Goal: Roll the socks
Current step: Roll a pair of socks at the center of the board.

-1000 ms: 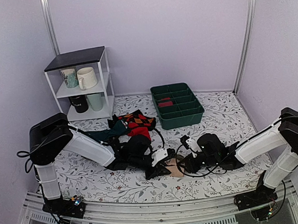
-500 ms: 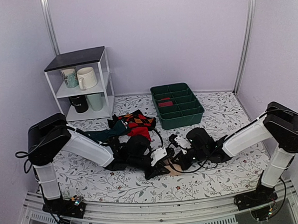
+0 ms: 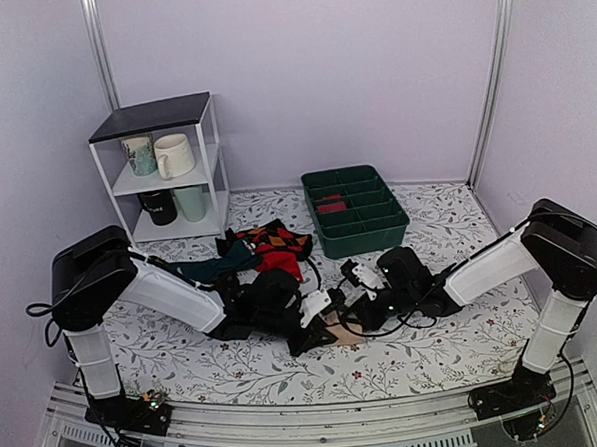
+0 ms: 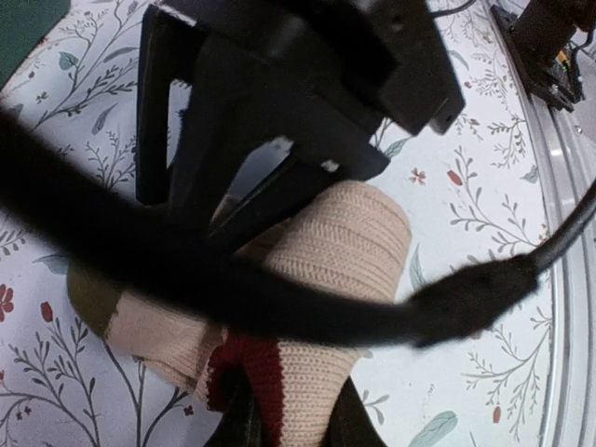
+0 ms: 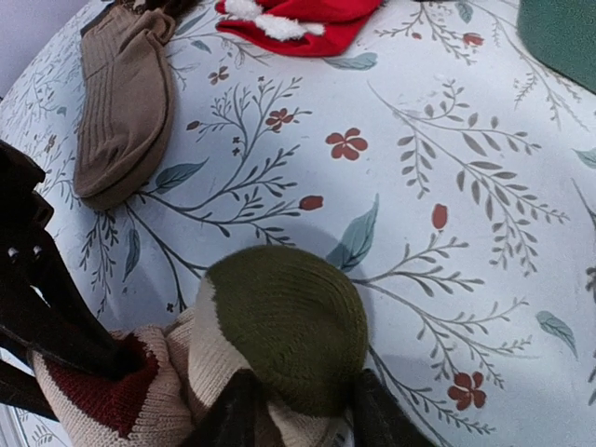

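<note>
Top external view: near the front middle of the flowered cloth (image 3: pixel 435 346), the left gripper (image 4: pixel 293 424) is clamped on the maroon part of the rolled socks (image 3: pixel 340 333), which lie on that cloth. The right gripper (image 5: pixel 303 414) straddles their olive end; whether it squeezes cannot be told. A plain brown sock (image 5: pixel 121 102) lies well apart

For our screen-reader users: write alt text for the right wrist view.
A bundle of socks, olive, cream and maroon, sits between the two fingers of the right claw on a floral tablecloth. The left claw reaches into the bundle from the left; a brown sock lies beyond.
</note>
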You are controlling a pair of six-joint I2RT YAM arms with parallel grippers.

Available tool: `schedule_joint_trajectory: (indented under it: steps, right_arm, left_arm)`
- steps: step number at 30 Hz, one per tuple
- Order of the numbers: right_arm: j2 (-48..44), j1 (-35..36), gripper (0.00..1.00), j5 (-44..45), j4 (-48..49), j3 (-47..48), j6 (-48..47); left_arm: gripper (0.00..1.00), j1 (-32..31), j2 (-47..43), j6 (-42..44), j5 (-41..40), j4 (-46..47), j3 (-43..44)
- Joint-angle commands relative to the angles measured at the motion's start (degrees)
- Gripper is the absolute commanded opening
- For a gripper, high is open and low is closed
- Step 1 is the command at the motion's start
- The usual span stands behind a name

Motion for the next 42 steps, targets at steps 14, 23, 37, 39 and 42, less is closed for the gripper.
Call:
schedule_joint_trajectory:
  steps: [14, 23, 37, 39, 42]
  right_arm:
    - [-22.2, -0.7, 0.61, -13.2, 6.2, -16.3, -11.5]
    - [-16.0, -0.7, 0.71, -17.1, 16.7, -18.5, -11.6]
    - [-10.1, -0.6, 0.6, -18.9, 18.2, -16.6, -11.0]
    - [-9.6, -0.6, 0.55, -19.2, 18.3, -16.3, -10.7]
    - [-8.4, -0.6, 0.45, -19.6, 18.2, -15.5, -10.3]
  left_arm:
    - [0.0, 0.0, 8.4, -1.4, 0.4, -21.9, -1.3]
    - [0.0, 0.1, 8.7, -1.1, 0.8, -22.0, -1.1]
    - [0.0, 0.3, 9.1, -0.7, 1.5, -22.0, -0.8]
    - [0.0, 0.2, 9.1, -0.5, 1.5, -22.1, -0.8]
    - [0.0, 0.3, 9.3, -0.4, 1.5, -22.2, -0.7]
